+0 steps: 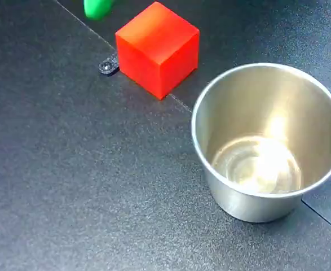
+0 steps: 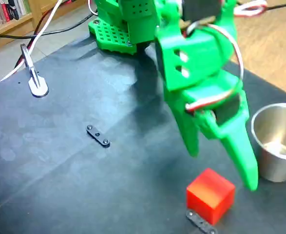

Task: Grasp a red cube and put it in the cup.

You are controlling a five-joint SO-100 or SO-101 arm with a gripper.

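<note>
The green two-finger gripper [image 2: 223, 170] hangs above the dark table [image 2: 84, 185] with its jaws spread wide and nothing between them. The bright red-orange plastic cube [image 2: 211, 195] sits on the table just below the fingertips, not touched. The shiny round stainless-steel cup [image 2: 276, 144] stands upright and empty to the right of the gripper in a fixed view, near the cube [image 1: 157, 48] but apart from it. A small black metal link [image 2: 200, 222] lies against the cube's base.

Green gripper [image 2: 223, 168] hung open at frame centre-right above the red cube [image 2: 210, 194]; the cup [image 2: 277, 141] stood at right edge.
</note>
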